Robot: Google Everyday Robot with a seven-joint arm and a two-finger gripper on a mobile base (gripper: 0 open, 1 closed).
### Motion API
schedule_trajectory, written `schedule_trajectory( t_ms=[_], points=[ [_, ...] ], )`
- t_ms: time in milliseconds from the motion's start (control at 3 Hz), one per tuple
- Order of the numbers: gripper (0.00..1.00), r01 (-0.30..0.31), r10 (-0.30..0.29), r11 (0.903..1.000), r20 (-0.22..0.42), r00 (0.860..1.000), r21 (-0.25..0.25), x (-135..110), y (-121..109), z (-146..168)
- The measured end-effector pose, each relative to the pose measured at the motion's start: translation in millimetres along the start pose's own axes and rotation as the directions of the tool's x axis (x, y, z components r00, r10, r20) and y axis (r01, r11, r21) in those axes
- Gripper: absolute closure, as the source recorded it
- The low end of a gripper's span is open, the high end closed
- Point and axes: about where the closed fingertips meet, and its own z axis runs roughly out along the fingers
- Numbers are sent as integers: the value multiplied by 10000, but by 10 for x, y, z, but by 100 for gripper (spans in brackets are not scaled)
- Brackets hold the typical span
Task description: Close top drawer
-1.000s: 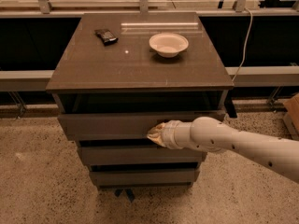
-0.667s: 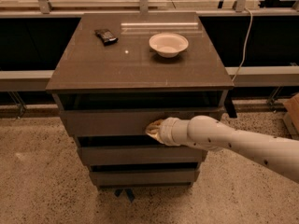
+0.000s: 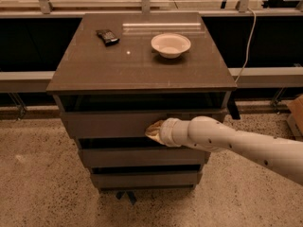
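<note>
The top drawer (image 3: 109,123) is a wide grey-brown flat front under the cabinet's top, standing out a little with a dark gap above it. My gripper (image 3: 152,129) is at the end of the white arm that comes in from the right. It rests against the drawer's front panel, right of its middle. Two narrower drawer fronts (image 3: 137,157) sit below it.
On the cabinet top (image 3: 142,60) stand a white bowl (image 3: 171,45) and a small dark object (image 3: 108,37). A rail and dark panels run behind the cabinet. A cable (image 3: 247,41) hangs at the right. The floor is speckled.
The gripper has stayed against the drawer front and the drawer has gone further in; the dark gap above its front is narrower.
</note>
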Motion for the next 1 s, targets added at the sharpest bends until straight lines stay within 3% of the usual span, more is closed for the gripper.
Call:
schedule_trajectory(
  t_ms=[333,1000],
  points=[
    [100,167,-147,9981,348,9993,-590,-90,163,-56],
    [100,474,-227,9698,1046,9942,-2392,-304,703,-220]
  ],
)
